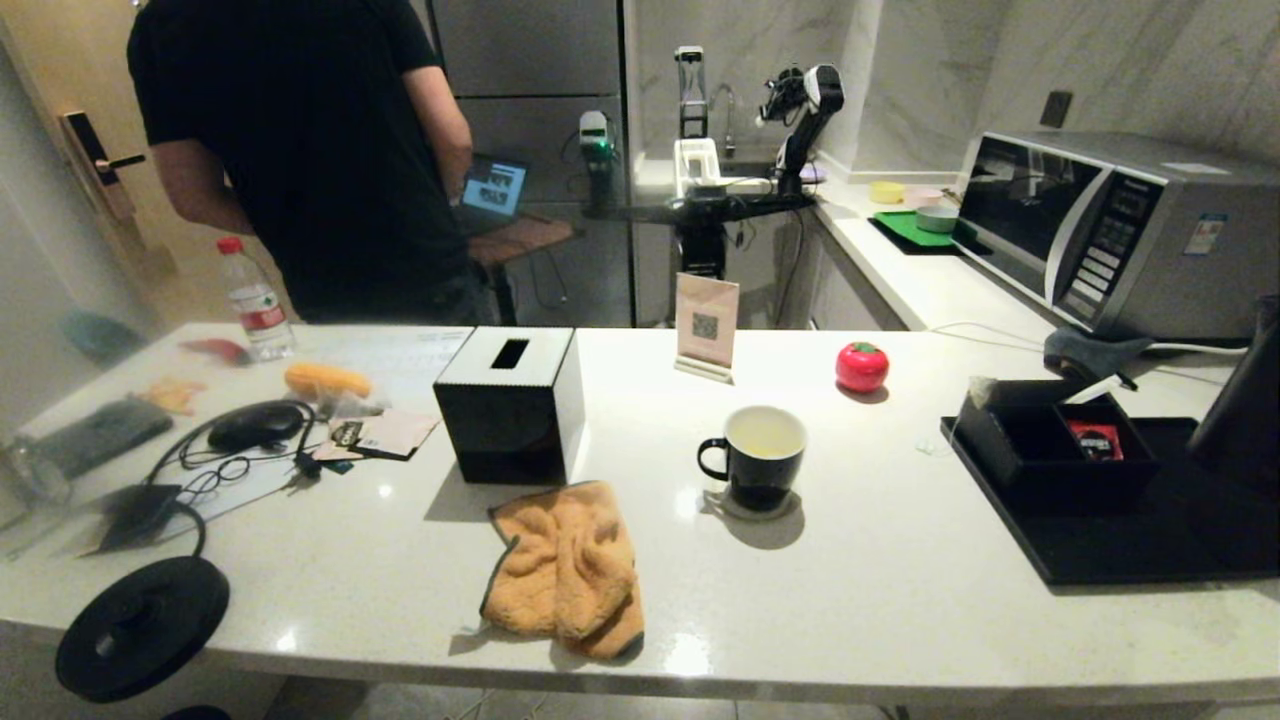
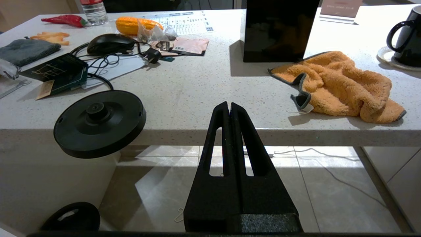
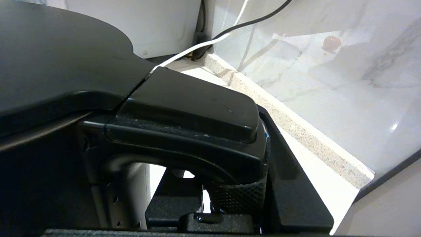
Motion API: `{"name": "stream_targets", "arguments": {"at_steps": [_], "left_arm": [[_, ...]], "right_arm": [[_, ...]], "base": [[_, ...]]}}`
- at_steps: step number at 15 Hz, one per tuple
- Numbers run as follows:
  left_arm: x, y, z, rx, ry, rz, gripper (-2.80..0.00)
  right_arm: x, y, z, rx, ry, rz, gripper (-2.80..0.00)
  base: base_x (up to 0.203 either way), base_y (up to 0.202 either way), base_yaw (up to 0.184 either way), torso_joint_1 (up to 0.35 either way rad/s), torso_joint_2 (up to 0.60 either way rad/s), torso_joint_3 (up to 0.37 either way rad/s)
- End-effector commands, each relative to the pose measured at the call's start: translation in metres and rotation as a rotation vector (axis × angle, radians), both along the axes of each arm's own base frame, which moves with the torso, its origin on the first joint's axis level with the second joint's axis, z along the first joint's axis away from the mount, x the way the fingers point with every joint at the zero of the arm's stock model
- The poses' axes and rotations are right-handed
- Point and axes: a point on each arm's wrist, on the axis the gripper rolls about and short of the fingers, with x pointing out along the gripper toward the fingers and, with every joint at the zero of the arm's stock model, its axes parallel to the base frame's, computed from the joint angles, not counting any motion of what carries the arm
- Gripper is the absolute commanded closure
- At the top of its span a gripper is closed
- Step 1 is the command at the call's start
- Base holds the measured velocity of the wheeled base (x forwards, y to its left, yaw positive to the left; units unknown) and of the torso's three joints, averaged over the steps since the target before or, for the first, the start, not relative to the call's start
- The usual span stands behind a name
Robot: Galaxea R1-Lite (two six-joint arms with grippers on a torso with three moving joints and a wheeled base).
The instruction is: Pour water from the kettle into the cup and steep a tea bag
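The black cup (image 1: 752, 455) stands on a coaster mid-counter, handle to the left, with pale yellowish water (image 1: 766, 432) inside. The black kettle (image 1: 1245, 400) shows only partly at the far right, over the black tray (image 1: 1150, 540). In the right wrist view my right gripper (image 3: 230, 184) is shut on the handle of the kettle (image 3: 59, 65), one finger (image 3: 292, 171) on each side. A small grey-beige tea bag (image 1: 980, 388) rests at the black box's far left corner, its string trailing down to the counter. My left gripper (image 2: 229, 104) is shut and empty, in front of the counter's front edge.
A black tissue box (image 1: 510, 405) and an orange cloth (image 1: 565, 570) lie left of the cup. The kettle's base disc (image 1: 140, 625) overhangs the front left edge. A black box (image 1: 1060, 450) holds a red sachet (image 1: 1095, 440). A red tomato-shaped thing (image 1: 861, 366), a sign (image 1: 706, 325) and a microwave (image 1: 1100, 230) stand behind.
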Motion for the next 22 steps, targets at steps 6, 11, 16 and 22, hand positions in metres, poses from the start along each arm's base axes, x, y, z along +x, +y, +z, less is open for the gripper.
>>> {"name": "stream_targets", "arguments": {"at_steps": [6,11,16,22], "left_arm": [[0.0,0.0,0.0,0.001,0.0,0.0,0.0],[0.0,0.0,0.0,0.0,0.0,0.0,0.0],[0.0,0.0,0.0,0.001,0.0,0.0,0.0],[0.0,0.0,0.0,0.0,0.0,0.0,0.0]], "right_arm": [[0.028,-0.029,-0.025,-0.003,-0.005,0.001,0.0],[0.038,-0.025,-0.04,0.006,0.005,0.024,0.0],[0.051,-0.015,-0.048,0.013,0.016,0.062,0.0],[0.058,-0.014,-0.056,-0.01,-0.006,0.074,0.0]], "base": [[0.0,0.0,0.0,0.0,0.0,0.0],[0.0,0.0,0.0,0.0,0.0,0.0],[0.0,0.0,0.0,0.0,0.0,0.0],[0.0,0.0,0.0,0.0,0.0,0.0]]}}
